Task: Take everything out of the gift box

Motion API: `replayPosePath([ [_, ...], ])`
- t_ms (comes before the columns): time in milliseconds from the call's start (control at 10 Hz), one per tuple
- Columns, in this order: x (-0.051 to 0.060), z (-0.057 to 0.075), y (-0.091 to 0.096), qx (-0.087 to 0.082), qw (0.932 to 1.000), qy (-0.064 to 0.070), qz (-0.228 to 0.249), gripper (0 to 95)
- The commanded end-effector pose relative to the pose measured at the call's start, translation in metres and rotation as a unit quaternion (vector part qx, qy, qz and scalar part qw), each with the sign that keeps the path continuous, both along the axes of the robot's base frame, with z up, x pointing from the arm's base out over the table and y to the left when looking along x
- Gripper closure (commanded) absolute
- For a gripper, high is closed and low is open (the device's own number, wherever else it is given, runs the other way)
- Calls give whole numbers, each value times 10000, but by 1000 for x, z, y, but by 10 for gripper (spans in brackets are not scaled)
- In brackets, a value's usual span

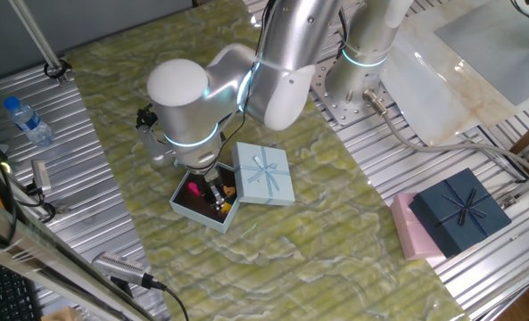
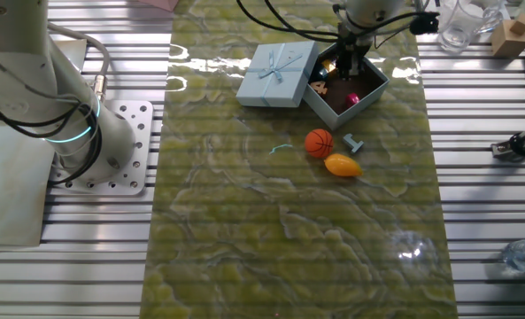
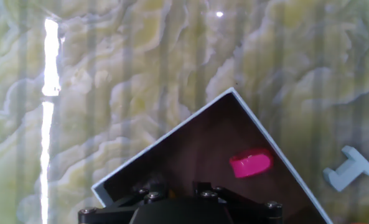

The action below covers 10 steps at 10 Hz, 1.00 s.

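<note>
1. Gift box [image 2: 368, 91] open on the green marbled worktop [image 2: 289, 230], dark brown inside, one corner toward the hand view.
2. Left of it in the other fixed view: pale-blue lid [image 2: 277, 74] with ribbon bow, touching the box's side and lying flat.
3. Inside the box: magenta piece [image 3: 251, 165] on the floor near one wall; small orange and yellow bits [image 2: 318, 86] near the wall by the lid.
4. Gripper [image 2: 346, 64] lowered into the box from above, beside the orange bits; width of the fingers not readable, hidden in the hand view and too small elsewhere.
5. Out on the worktop, just in front of the box: orange basketball [image 2: 319, 143], yellow-orange mango [image 2: 342, 165] touching or nearly touching it, pale grey-blue spool-shaped piece [image 2: 354, 143] just beside the ball.
6. Far from these, at the worktop's edge: navy box with bow [image 1: 458, 210] resting on a pink box [image 1: 410, 232].
</note>
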<state>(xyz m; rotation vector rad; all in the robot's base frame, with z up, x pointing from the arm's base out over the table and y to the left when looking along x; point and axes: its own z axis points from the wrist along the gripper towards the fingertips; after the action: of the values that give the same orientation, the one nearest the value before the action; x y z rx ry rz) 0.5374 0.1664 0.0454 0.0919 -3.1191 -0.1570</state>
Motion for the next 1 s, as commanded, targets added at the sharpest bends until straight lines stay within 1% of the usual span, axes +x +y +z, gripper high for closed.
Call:
replayPosePath([
  [100,2,0,2,88,10000,-18,32,760],
  [200,2,0,3,131,9999,-27,44,570],
  [300,1,4,7,209,9997,-42,68,570],
  [400,-1,5,7,224,9996,-67,129,570],
  [500,-1,5,7,295,9994,-88,182,570],
  [800,-1,3,9,319,9992,-95,227,570],
  [1000,-2,2,10,307,9992,-97,220,570],
])
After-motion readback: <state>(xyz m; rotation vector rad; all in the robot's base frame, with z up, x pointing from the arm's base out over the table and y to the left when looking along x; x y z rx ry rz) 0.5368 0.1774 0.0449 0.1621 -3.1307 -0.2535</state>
